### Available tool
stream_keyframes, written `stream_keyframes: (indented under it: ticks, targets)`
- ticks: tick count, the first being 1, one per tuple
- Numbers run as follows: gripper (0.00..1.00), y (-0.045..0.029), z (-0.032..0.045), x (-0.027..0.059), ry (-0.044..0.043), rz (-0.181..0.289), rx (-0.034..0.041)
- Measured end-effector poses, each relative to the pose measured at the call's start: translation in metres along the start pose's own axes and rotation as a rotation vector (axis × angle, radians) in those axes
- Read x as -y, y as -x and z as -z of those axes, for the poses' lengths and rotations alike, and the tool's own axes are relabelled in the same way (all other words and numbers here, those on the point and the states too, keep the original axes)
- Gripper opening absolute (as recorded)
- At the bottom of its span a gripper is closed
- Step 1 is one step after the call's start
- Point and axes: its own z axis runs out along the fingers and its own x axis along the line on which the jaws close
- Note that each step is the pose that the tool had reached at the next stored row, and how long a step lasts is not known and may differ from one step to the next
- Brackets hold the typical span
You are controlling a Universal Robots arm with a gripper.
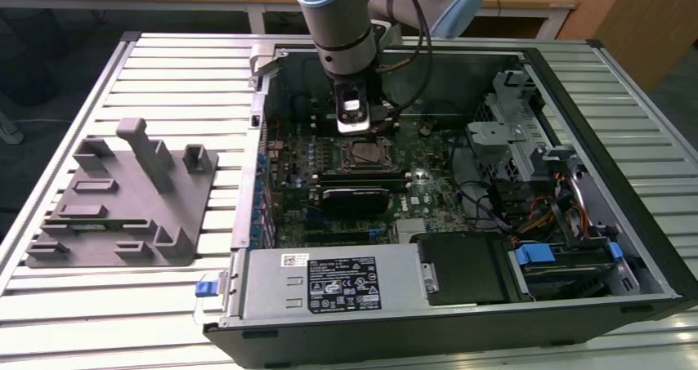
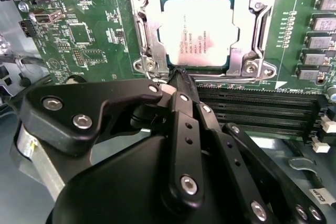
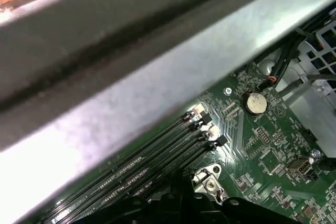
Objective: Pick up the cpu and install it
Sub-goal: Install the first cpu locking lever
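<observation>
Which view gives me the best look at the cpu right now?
The second wrist view: the cpu lies flat in its socket frame, silver top in plain sight just beyond the gripper. The exterior view shows it small, below the arm.

The cpu (image 2: 195,31), square with a silver top, is seated flat in the socket (image 2: 247,27) on the motherboard (image 2: 84,35).

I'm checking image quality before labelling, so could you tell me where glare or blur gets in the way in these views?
First wrist view: a blurred, brightly lit metal bar covers much of the motherboard. Second wrist view: the cpu is sharp with soft sheen; the gripper is dark. Exterior view: evenly lit.
</observation>
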Motion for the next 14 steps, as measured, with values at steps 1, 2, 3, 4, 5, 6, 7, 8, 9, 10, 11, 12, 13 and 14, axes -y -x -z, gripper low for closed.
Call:
stream_keyframes:
  ticks: [1,2,3,4,5,6,7,8,9,10,11,12,13,14]
  targets:
    - [0.11,0.0004,0.0022,-0.0005,-0.0007,0.000,0.0001]
    - [0.11,0.0009,0.0052,-0.0010,-0.0020,0.000,0.0002]
    - [0.11,0.0013,0.0075,-0.0016,-0.0018,0.000,0.0002]
    - [0.11,0.0017,0.0100,-0.0022,-0.0018,0.000,0.0003]
    - [0.11,0.0021,0.0126,-0.0029,-0.0021,0.000,0.0002]
    - [0.11,0.0025,0.0151,-0.0035,-0.0020,0.000,0.0002]
    - [0.11,0.0030,0.0177,-0.0042,-0.0019,0.000,0.0002]
    - [0.11,0.0034,0.0204,-0.0049,-0.0021,0.000,0.0002]
    - [0.11,0.0038,0.0229,-0.0055,-0.0021,0.000,0.0002]
    - [0.11,0.0042,0.0253,-0.0062,-0.0021,0.000,0.0002]
    - [0.11,0.0046,0.0277,-0.0068,-0.0021,0.000,0.0001]
    - [0.11,0.0050,0.0299,-0.0074,-0.0021,0.000,0.0002]
    - [0.11,0.0054,0.0320,-0.0079,-0.0020,0.000,0.0002]
    - [0.11,0.0055,0.0331,-0.0082,-0.0020,0.000,0.0002]
